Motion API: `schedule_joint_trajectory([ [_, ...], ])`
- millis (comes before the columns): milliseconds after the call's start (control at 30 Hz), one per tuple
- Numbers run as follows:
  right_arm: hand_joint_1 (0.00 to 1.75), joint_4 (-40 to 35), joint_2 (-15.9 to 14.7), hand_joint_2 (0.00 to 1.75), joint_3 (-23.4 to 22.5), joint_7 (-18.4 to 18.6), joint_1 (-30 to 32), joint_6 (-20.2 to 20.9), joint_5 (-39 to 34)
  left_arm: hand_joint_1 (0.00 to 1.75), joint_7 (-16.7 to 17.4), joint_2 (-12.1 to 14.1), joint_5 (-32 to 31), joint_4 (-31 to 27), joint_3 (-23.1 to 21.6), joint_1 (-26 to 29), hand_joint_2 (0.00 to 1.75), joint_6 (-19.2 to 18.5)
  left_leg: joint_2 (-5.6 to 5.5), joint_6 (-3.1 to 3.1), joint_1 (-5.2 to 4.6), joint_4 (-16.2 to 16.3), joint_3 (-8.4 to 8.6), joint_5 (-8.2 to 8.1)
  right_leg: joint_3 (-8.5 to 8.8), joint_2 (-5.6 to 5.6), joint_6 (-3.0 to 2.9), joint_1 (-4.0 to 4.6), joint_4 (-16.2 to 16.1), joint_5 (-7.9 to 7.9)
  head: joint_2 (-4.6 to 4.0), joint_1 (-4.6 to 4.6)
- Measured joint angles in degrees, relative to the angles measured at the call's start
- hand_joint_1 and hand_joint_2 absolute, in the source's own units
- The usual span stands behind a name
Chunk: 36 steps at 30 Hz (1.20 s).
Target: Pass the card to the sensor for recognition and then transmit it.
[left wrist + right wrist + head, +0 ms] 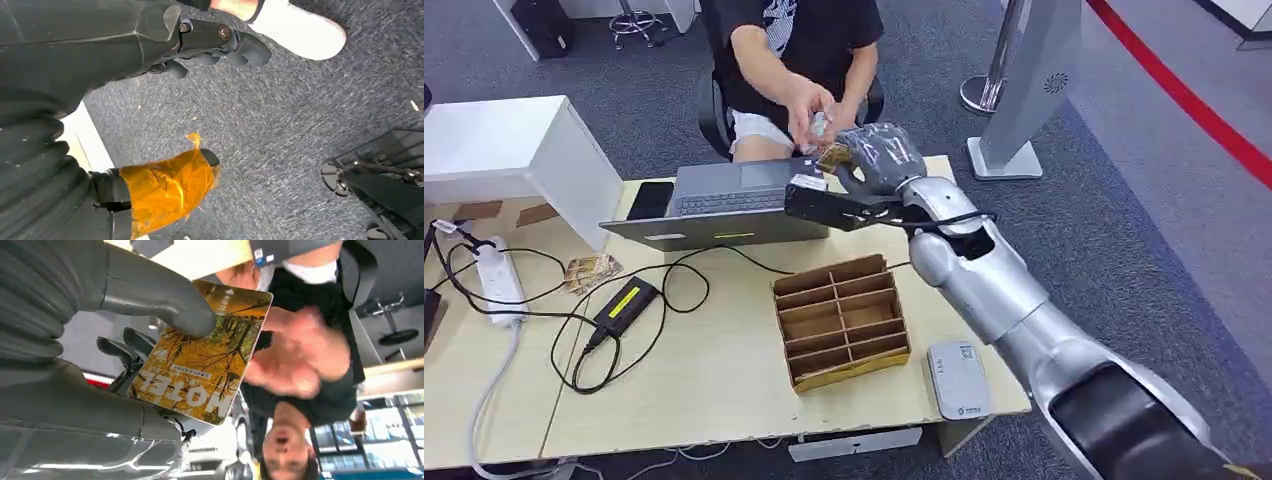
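Note:
My right hand [879, 157] is stretched over the far edge of the table and pinches a card [205, 352] printed with yellow autumn trees between thumb [165, 295] and fingers. In the head view the card [833, 157] peeks out at the hand's left side. A seated person's hand [809, 105] reaches down to the card, blurred in the right wrist view as the person's hand [295, 357] just beyond the card's edge. The grey card sensor [958, 379] lies at the table's near right corner. My left hand [210, 42] hangs over the carpet with curled fingers and nothing in it.
A cardboard divider box [842, 320] stands mid-table to the left of my right arm. An open grey laptop [724, 200] sits at the far edge, with a power brick [627, 303], cables and a power strip [496, 280] to the left. Another card [591, 270] lies near the cables.

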Motion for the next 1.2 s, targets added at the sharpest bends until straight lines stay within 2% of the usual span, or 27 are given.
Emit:
schedule_joint_trajectory([
  [100,1.75,3.1,1.4,1.75,0.4,0.0,-0.9,-0.1,0.0,0.0,0.0,0.0,-0.1,0.0,-0.3,-0.2,1.75,0.0,0.01,0.0,-0.01,0.0,-0.01,0.0,-0.02,0.02,0.0,-0.01,0.0,0.0,0.0,0.0],
  [333,1.75,6.2,2.5,1.75,0.8,0.0,-1.7,-0.8,0.0,0.0,0.0,-0.1,-0.2,0.0,-0.4,-0.2,1.75,0.0,-0.01,0.0,-0.01,0.0,-0.1,0.0,-0.1,0.0,0.0,-0.01,0.0,0.0,0.0,0.0],
  [367,0.63,6.4,2.6,1.75,0.9,-0.1,-1.7,-1.1,0.0,0.0,0.1,-0.1,-0.3,0.0,-0.4,-0.2,1.75,0.0,-0.01,0.0,-0.01,0.0,-0.13,-0.01,-0.14,0.0,0.0,-0.01,0.0,0.0,0.0,-0.02],
  [400,0.03,6.7,2.8,1.75,0.9,-0.2,-1.7,-1.4,0.0,0.0,0.1,-0.1,-0.4,0.0,-0.4,-0.3,1.75,0.0,-0.02,0.0,-0.01,0.0,-0.18,-0.01,-0.19,0.0,0.0,-0.01,0.0,0.0,0.0,0.0],
  [600,0.0,8.1,3.4,1.75,0.9,-1.1,-1.6,-2.3,-1.8,0.0,1.0,-0.2,-0.8,0.0,-0.4,-0.3,1.75,0.3,-0.01,-0.02,-0.01,0.0,-0.32,-0.03,-0.37,0.03,0.0,-0.01,0.0,-0.01,0.0,0.0],
  [767,0.0,5.8,3.1,1.75,-0.2,-2.1,-0.2,-5.5,-3.1,0.0,1.2,-0.2,-0.5,0.0,-0.4,0.0,1.75,1.1,0.01,-0.02,-0.01,0.0,-0.34,-0.03,-0.41,0.03,0.0,-0.01,0.0,-0.01,0.0,0.0],
  [933,0.0,-7.0,0.0,1.75,-1.3,-4.2,5.4,-8.8,-3.7,0.0,0.5,-0.2,0.6,0.0,-0.1,1.2,1.75,2.4,0.0,-0.02,-0.01,0.0,-0.34,-0.03,-0.41,0.03,0.0,-0.01,0.0,-0.01,0.0,-0.04],
  [1067,0.0,-21.0,-3.8,1.75,-1.6,-7.5,13.2,-12.8,-1.8,0.0,-0.1,-0.1,1.4,0.0,0.6,2.4,1.75,3.4,-0.02,0.0,-0.01,0.0,-0.35,-0.08,-0.4,0.01,0.02,-0.01,-0.1,-0.03,0.0,-0.02],
  [1200,0.0,-31.9,-7.4,1.75,-1.3,-9.7,20.7,-15.2,0.8,0.0,-0.5,0.0,1.9,0.0,1.6,3.2,1.75,4.0,0.0,0.03,-0.01,0.0,-0.36,-0.11,-0.4,0.01,0.02,-0.01,-0.1,-0.06,0.02,-0.04],
])
